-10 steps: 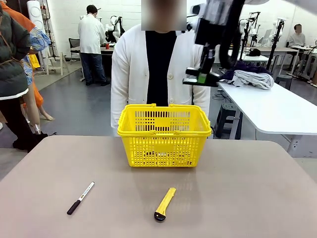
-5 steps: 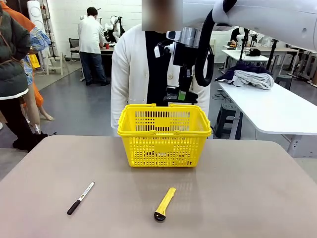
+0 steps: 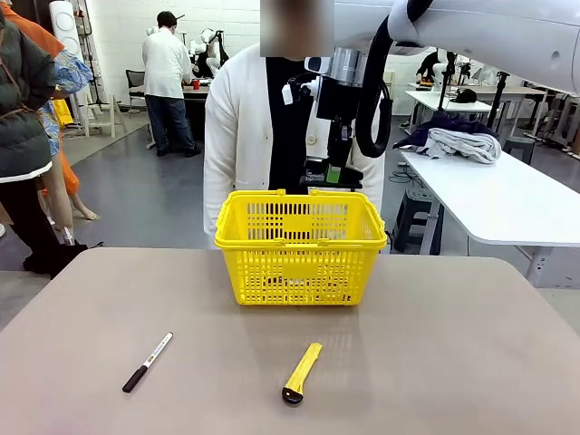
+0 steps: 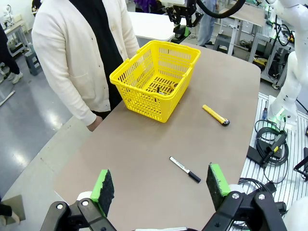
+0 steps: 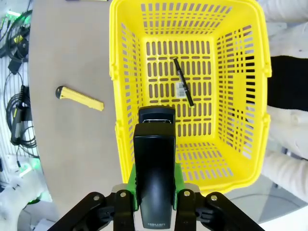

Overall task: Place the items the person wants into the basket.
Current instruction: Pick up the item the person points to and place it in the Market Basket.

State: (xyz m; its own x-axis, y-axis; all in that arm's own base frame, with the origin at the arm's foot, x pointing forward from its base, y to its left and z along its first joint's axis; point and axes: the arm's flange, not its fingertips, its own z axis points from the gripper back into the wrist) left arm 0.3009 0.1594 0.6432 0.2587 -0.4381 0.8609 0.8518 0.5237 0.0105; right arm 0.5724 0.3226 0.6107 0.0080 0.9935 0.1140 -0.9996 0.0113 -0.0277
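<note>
Pen in yellow basket (image 5: 119, 72), holding stapler (image 5: 154, 168) above

On my front view, a black-and-white marker (image 3: 148, 362) lies on the near left of the table (image 3: 471, 362), with a yellow utility knife (image 3: 302, 372) well apart to its right, near the middle. Behind, I see a second white table (image 3: 507, 204) carrying a heap of cloth (image 3: 458, 142).
</note>
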